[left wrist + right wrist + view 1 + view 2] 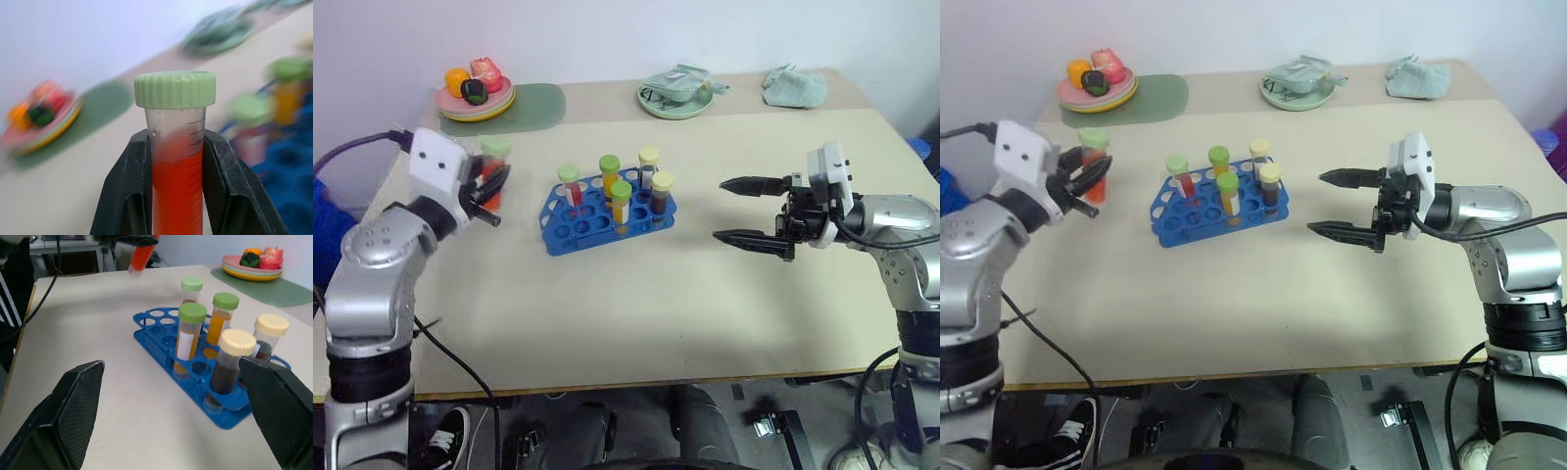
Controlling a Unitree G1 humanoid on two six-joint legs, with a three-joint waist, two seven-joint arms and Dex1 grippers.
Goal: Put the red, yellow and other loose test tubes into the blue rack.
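While the head camera looks down over the worktop (636,323): two tools are raised above it, one at each side.
Left tool (492,186): clamped on a red tube (492,168) with a green cap, held in the air to the left of the blue rack (607,211) and apart from it.
Blue rack: near the middle of the worktop, with five capped tubes standing in it (three green caps, two pale-yellow caps).
Right tool (741,210): fingers spread wide with nothing between them, pointing toward the rack from the right, well apart from it.
Back edge: a stack of plates with toy food (476,90) at the left, a green dish (675,95) and a crumpled cloth (795,86) further right.

Left wrist view: both black fingers (128,191) press the sides of the red tube, upright, its ribbed green cap above the fingertips; the rack is a blur beyond.

Right wrist view: the open fingers (78,406) frame the rack; an orange tube with a white label (188,340) and a dark-brown tube (227,367) stand nearest, and the red tube hangs in the far tool.
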